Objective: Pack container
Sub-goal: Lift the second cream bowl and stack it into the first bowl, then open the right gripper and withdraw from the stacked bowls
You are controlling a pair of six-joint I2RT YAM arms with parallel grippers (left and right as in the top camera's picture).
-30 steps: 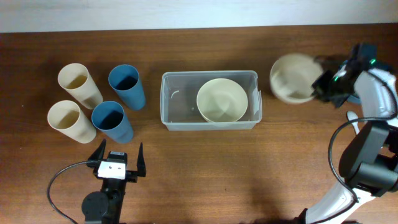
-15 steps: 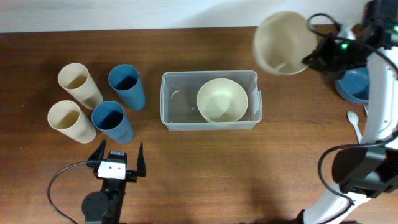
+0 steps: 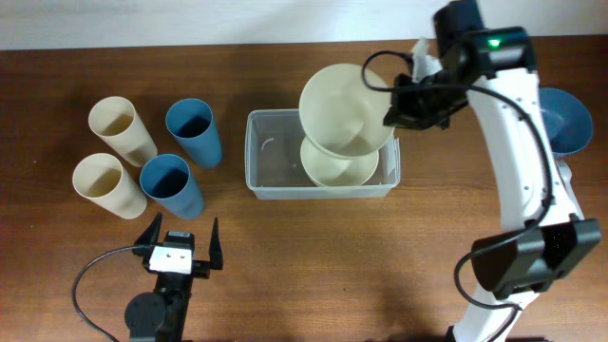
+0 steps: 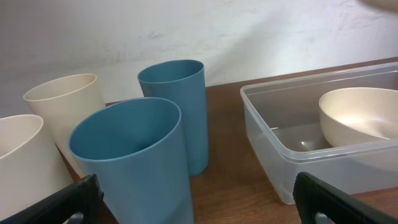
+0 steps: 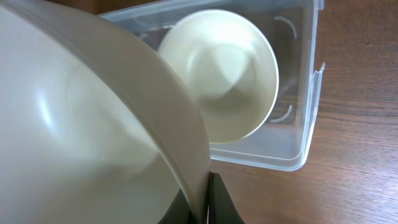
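1. container: clear bin at frame centre on the wood table, long side running left-right.
2. lower cream bowl: upright inside the container, in its right half. The left half of the bin floor is bare.
3. right gripper: upper centre-right, clamped on the rim of the upper cream bowl. The right wrist view shows that rim pinched between the dark fingers at the bottom edge of the frame.
4. The upper cream bowl is held off the table and tilted, mouth facing mostly up. From overhead it covers the container's back wall and the top part of the lower cream bowl. In the right wrist view the two bowls look apart, not touching.
5. left gripper: lower left, jaws spread wide with nothing between them. Its tips show in both bottom corners of the left wrist view.
6. Four upright cups stand left of the container, packed close:
   - upper cream cup and lower cream cup are farthest left.
   - upper blue cup and lower blue cup are nearer the bin.
   - Cannot tell if any of them touch.
7. blue bowl: right edge of the frame, partly hidden behind the right arm, well apart from the container.
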